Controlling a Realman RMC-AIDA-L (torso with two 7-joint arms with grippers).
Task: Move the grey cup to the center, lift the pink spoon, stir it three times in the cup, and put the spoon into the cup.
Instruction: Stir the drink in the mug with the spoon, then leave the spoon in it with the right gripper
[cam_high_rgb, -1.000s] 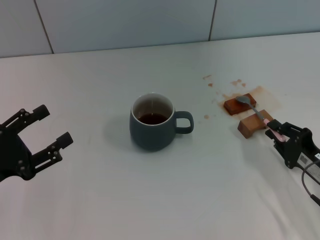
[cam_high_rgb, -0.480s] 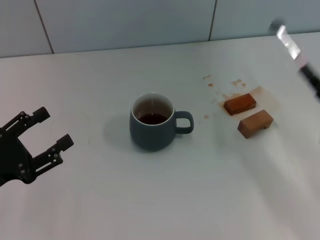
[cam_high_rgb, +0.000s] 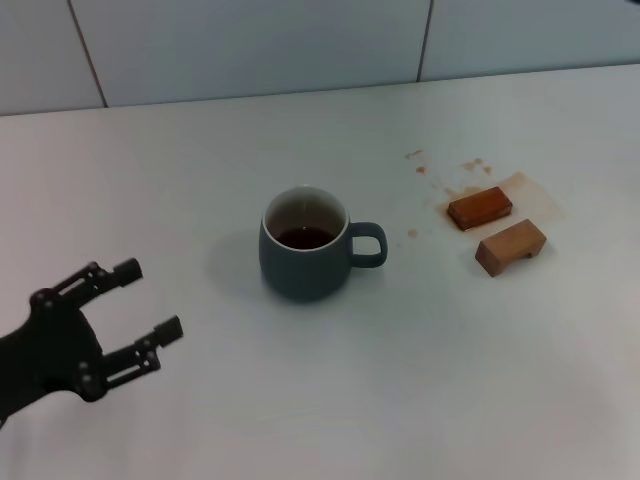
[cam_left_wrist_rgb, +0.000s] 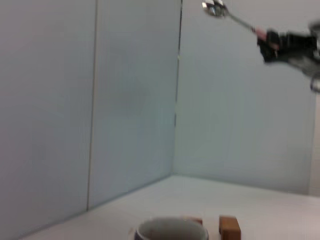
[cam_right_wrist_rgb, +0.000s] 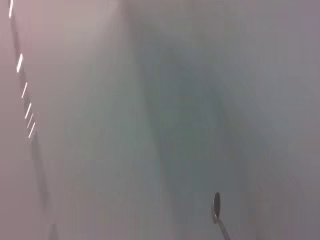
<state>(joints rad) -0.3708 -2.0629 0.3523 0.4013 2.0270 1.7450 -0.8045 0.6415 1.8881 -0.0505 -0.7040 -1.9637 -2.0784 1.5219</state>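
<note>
My right hand is out of the head view; I only find it in the left wrist view, high above the surface, clamped on the slim pale pink handle of the small silver-bowled pink spoon. The spoon's bowl points away from the hand, and it also shows in the right wrist view against nothing but blank wall. So the spoon is in the air, well apart from everything below.

My left hand hangs low at the near left of the white surface, its fingers spread apart and empty, well clear of the cup.

The dark blue-grey ceramic mug stands upright near the middle of the surface, loop handle toward my right, dark brown liquid inside against a whitish wall. To its right lie two brown wooden blocks, the farther one sitting in a patch of brownish stains.

I judge the cup is already placed and the lift of the spoon is done, so the step in hand is carrying the spoon over to the cup. Next I need to bring the right hand down over the mug's mouth, tip the bowl downward, and lower it into the liquid without knocking the rim before starting the stirs.
</note>
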